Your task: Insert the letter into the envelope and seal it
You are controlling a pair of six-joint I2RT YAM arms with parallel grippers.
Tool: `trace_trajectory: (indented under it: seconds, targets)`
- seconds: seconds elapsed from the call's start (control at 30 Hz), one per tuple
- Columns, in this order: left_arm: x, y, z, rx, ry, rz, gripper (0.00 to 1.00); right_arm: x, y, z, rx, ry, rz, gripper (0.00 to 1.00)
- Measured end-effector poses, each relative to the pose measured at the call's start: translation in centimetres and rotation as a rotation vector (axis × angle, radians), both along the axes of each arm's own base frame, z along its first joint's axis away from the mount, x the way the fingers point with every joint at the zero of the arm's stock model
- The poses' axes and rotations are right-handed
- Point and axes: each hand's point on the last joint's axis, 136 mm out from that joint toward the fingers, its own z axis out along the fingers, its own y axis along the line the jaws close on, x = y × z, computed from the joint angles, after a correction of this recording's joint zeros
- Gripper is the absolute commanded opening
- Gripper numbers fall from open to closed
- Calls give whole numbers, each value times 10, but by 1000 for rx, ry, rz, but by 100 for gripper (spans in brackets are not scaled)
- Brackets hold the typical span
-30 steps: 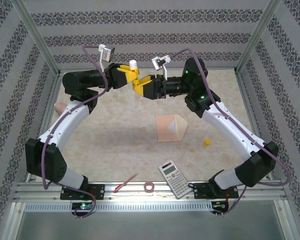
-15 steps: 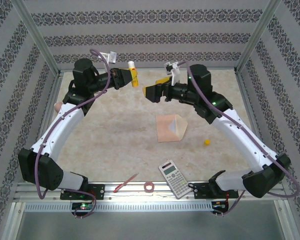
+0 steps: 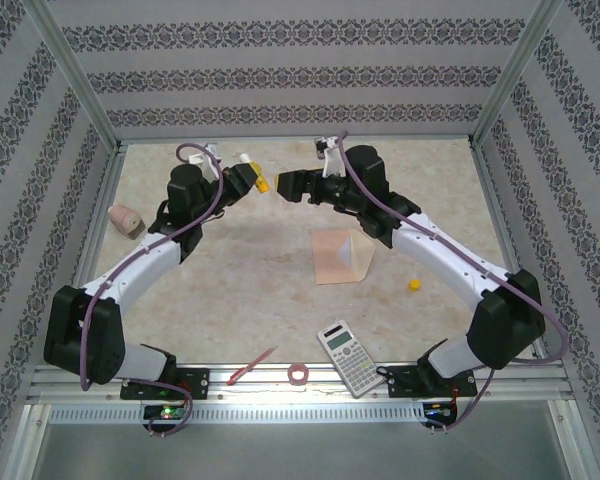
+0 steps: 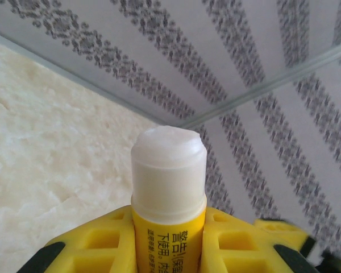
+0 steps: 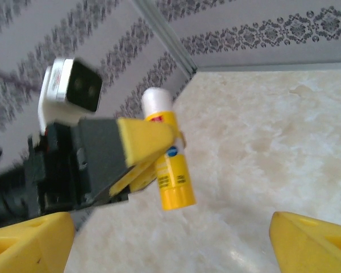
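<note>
While the left pincer [image 5: 159, 142] is clenched on an uncapped glue stick [image 5: 171, 170], raised near the back of the tabletop [image 3: 240, 270] with its white tip pointing upward, the right pincer [image 3: 283, 185] faces it from just beside, released and empty. The envelope [image 3: 330, 258] lies flat near the middle of the tabletop, toward the front and to the right of both pincers, with its paler flap [image 3: 360, 250] spread open to the right. The right arm runs closer to it than the left. To glue that flap, I judge the stick must turn tip-down and travel forward and rightward.
</note>
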Motion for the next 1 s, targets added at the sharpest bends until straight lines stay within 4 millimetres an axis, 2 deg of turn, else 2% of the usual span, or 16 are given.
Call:
trace_trajectory:
  seconds: [0.2, 0.47, 0.7, 1.0]
  targets:
    - [6, 16, 12, -146, -36, 119, 0, 23, 1, -26, 184, 148, -81, 87]
    - [7, 25, 21, -246, -65, 169, 0, 37, 22, -39, 361, 258, -103, 88]
    - [6, 24, 24, -272, -73, 172, 0, 41, 45, -34, 452, 275, -65, 87]
    - [6, 25, 28, -296, -81, 173, 0, 46, 57, -17, 533, 259, -30, 79]
